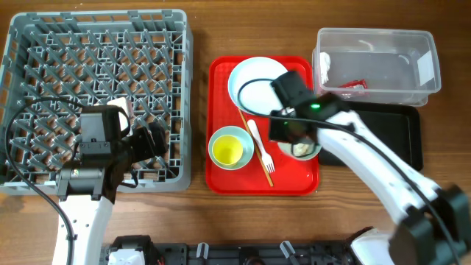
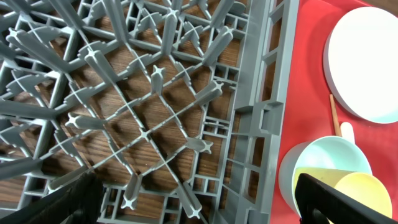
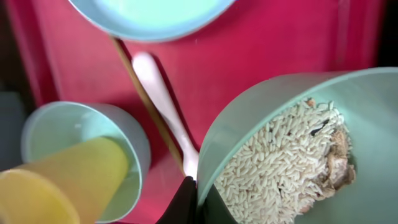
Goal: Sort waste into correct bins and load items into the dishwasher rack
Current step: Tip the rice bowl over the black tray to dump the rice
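Note:
My right gripper (image 1: 294, 136) (image 3: 198, 199) is shut on the rim of a pale blue-green bowl (image 1: 303, 150) (image 3: 273, 106) holding white rice grains and beige scraps (image 3: 292, 162), at the right of the red tray (image 1: 294, 182). On the tray also lie the pale blue plate (image 1: 250, 79), a second bowl (image 1: 243, 137) with the yellow cup (image 1: 227, 150) inside, the white fork (image 1: 260, 144) and the chopstick (image 1: 266, 171). My left gripper (image 1: 151, 140) (image 2: 199, 199) is open and empty over the grey dishwasher rack (image 1: 96, 44) near its front right corner.
The clear tub (image 1: 383, 44) at the back right holds a red sachet wrapper (image 1: 354, 85) and white paper (image 1: 324, 68). The shallow black tray (image 1: 401, 140) lies in front of the tub, right of the red tray.

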Action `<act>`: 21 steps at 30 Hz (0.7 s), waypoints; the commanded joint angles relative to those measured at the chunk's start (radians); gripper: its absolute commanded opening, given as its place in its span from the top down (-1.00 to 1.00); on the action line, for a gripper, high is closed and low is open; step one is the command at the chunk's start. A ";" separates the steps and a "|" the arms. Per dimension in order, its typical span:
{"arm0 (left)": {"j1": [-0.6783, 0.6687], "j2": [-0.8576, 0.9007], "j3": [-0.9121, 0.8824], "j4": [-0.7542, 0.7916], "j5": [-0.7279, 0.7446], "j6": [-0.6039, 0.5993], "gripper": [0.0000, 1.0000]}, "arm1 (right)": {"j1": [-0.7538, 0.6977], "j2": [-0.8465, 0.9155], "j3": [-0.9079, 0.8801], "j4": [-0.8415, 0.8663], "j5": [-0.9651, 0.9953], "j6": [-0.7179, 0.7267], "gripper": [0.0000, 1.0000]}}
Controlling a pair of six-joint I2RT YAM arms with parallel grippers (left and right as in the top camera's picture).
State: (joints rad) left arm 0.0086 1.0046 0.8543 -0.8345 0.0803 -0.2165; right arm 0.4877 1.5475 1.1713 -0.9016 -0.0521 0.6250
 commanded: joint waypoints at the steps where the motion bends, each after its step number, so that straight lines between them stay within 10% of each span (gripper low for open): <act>1: 0.005 0.005 0.017 -0.001 0.016 -0.004 -1.00 | -0.092 -0.104 0.033 -0.015 -0.021 -0.041 0.91; 21: 0.005 0.005 0.017 -0.001 0.016 -0.004 -1.00 | -0.733 0.013 -0.056 -0.034 -0.802 -0.500 0.91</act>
State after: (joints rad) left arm 0.0086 1.0046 0.8543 -0.8349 0.0803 -0.2165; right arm -0.1795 1.5143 1.1454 -0.9321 -0.6254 0.2424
